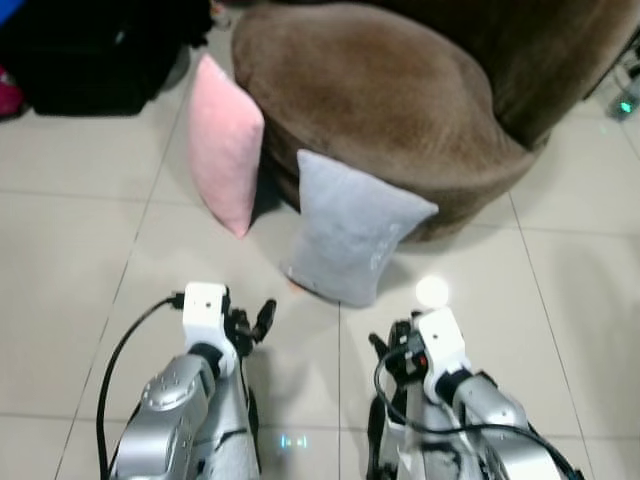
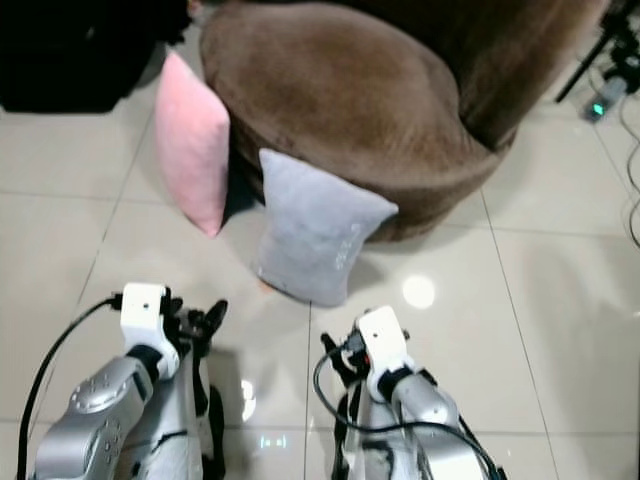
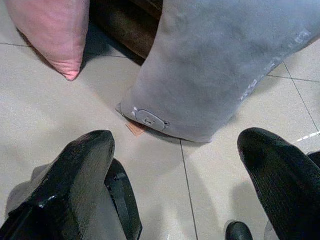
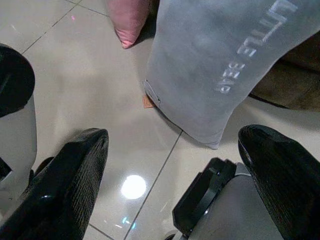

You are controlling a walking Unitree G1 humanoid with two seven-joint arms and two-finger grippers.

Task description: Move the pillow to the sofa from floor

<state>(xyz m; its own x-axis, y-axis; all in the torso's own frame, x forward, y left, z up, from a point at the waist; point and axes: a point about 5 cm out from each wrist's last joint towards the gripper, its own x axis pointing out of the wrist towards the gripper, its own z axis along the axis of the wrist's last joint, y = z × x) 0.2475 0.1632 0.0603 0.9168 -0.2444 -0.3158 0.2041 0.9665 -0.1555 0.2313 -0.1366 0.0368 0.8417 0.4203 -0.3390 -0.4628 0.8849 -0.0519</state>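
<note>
Pale glossy floor tiles [image 1: 80, 250] run up to a brown plush sofa [image 1: 380, 100]. Two pillows stand on the floor, leaning against the sofa base: a grey pillow [image 1: 352, 228] with "LITTLE BEAR" lettering, and a pink pillow [image 1: 225, 145] just beside it on the robot's left. The left pincer [image 1: 252, 322] and right pincer [image 1: 388, 352] hang low, near the grey pillow but not touching it. Both pincers stand with fingers spread wide and hold nothing.

Judgement: the grasp has not begun. Risks:
- The task names one pillow; two are present, so the wrong one may be taken.
- A pinch on one corner may let the soft pillow sag and slip.
- A push without grip may slide it across the smooth tiles.
</note>
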